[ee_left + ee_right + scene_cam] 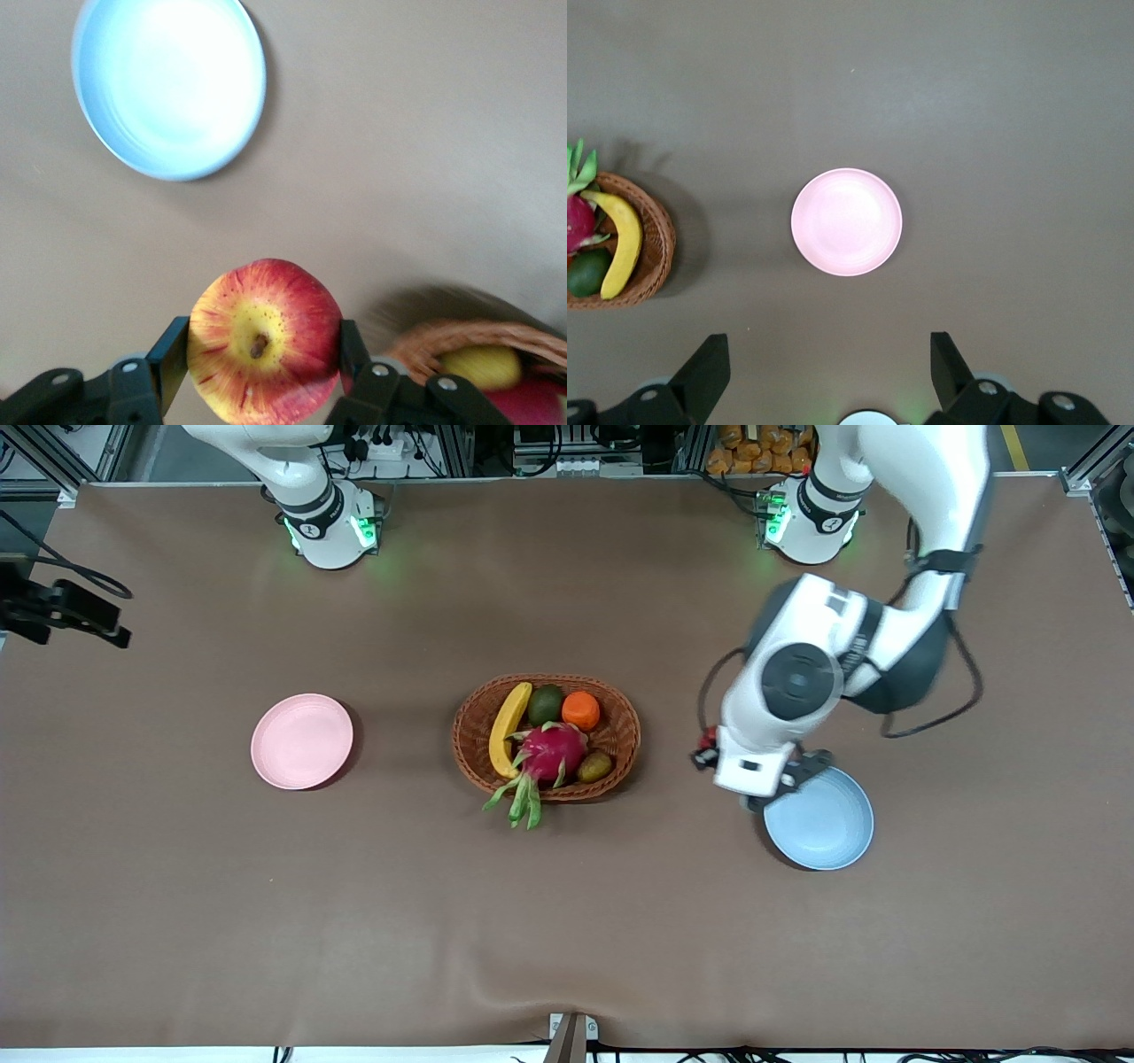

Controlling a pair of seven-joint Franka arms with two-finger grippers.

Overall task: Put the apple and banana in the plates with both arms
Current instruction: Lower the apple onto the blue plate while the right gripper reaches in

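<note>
My left gripper (261, 347) is shut on the apple (264, 341), red with a yellow patch round its stem. It hangs over bare table between the basket (478, 341) and the light blue plate (168, 84), close to that plate's rim. In the front view the left arm's wrist (762, 766) covers the gripper and overlaps the blue plate (819, 819). The banana (508, 726) lies in the wicker basket (620, 735) at the table's middle. The pink plate (301, 741) sits bare toward the right arm's end. My right gripper (830, 372) is open and holds nothing, high up and off to the side of the pink plate (846, 221).
The basket also holds a magenta dragon fruit (551, 751), an orange (580, 710), a green fruit (545, 704) and a small brown fruit (595, 766). My right gripper (62, 611) sticks in over the table's edge at the right arm's end.
</note>
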